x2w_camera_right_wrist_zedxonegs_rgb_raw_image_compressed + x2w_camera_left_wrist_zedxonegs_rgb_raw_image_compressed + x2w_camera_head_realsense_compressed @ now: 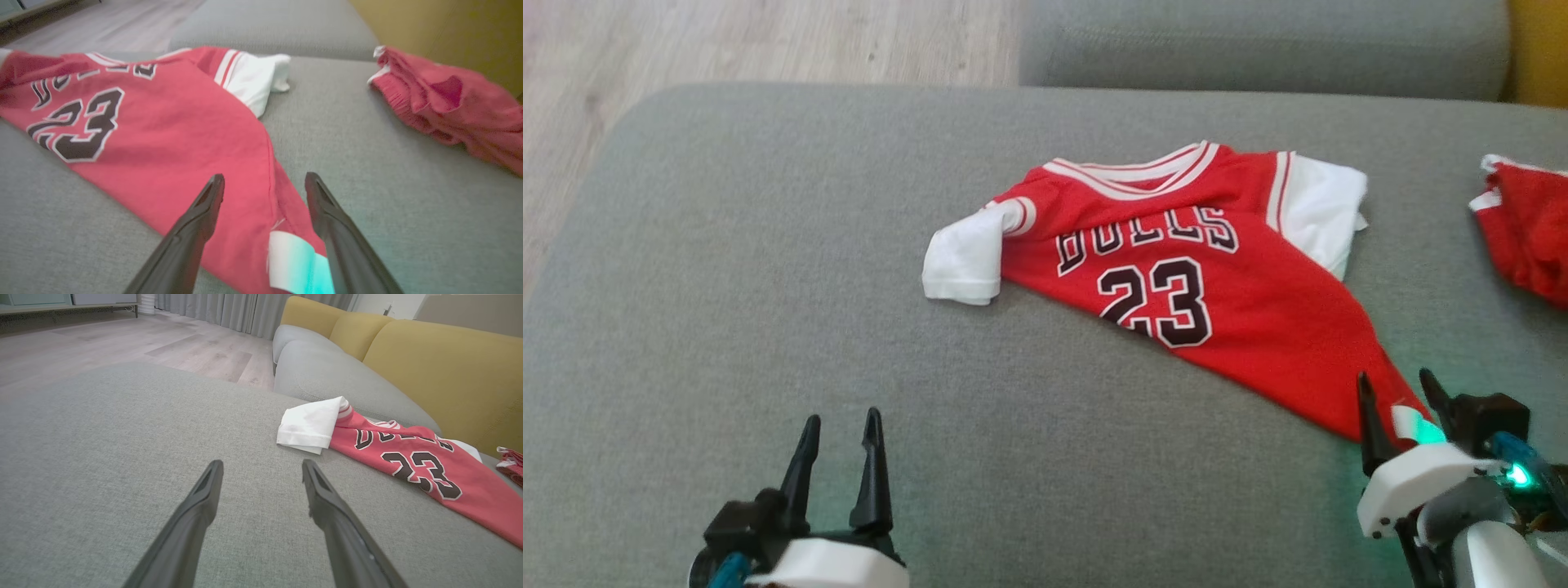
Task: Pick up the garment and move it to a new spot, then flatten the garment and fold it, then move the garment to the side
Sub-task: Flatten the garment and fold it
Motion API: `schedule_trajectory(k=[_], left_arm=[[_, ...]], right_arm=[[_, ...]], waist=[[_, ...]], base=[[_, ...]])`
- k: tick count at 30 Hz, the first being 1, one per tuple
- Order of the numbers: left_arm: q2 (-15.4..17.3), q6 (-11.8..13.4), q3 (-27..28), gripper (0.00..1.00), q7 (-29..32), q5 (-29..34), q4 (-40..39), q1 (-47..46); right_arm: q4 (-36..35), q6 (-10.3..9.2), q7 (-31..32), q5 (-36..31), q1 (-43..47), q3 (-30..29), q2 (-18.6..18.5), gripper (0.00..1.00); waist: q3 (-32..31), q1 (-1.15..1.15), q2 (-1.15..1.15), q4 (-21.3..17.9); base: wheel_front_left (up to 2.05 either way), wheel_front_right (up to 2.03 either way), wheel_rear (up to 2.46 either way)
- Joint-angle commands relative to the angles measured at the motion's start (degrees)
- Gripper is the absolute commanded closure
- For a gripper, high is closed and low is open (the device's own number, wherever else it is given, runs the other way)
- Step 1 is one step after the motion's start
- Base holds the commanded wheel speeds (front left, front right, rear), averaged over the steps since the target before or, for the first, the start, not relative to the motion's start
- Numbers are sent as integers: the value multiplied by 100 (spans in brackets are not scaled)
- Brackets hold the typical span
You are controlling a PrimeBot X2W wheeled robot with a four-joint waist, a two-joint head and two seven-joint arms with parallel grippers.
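Note:
The garment (1176, 261) is a red jersey with white sleeves, the word BULLS and the number 23, lying front up on the grey cushion (768, 286). Its lower part is drawn into a narrow point toward the near right. My right gripper (1401, 392) stands open with its fingers either side of that pointed hem, where a white tag (292, 261) lies between them; I cannot tell whether they touch the cloth. My left gripper (841, 437) is open over bare cushion at the near left, well short of the white sleeve (308, 424). The jersey (143, 134) spreads ahead of the right fingers.
A second red cloth item (1527, 237) lies bunched at the right edge of the cushion. Behind it rises a yellow sofa back (441, 367). Another grey cushion (1258, 45) lies beyond, and wooden floor (727, 41) shows at the far left.

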Motion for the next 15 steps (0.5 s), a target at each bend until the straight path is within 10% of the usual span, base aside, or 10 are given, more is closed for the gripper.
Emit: schedule_trajectory(k=[1, 9, 11, 15], left_arm=[[5, -11, 160, 0, -38, 76, -112, -307], [-82, -65, 210, 0, -61, 113, 23, -424], [-98, -77, 224, 0, -65, 124, 45, -440], [-117, -102, 252, 0, -71, 149, 80, -457]], right_arm=[[23, -4, 128, -67, -300, 71, -35, 0], [564, -4, 463, 231, -565, 147, -35, 0], [582, -4, 434, 342, -615, 255, -35, 55], [446, -4, 246, 478, -714, 468, -35, 98]], waist=[[147, -1, 0, 74], [297, -1, 0, 137], [307, -1, 0, 138], [301, -1, 0, 121]], base=[[0, 0, 0], [0, 0, 0], [0, 0, 0], [0, 0, 0]])
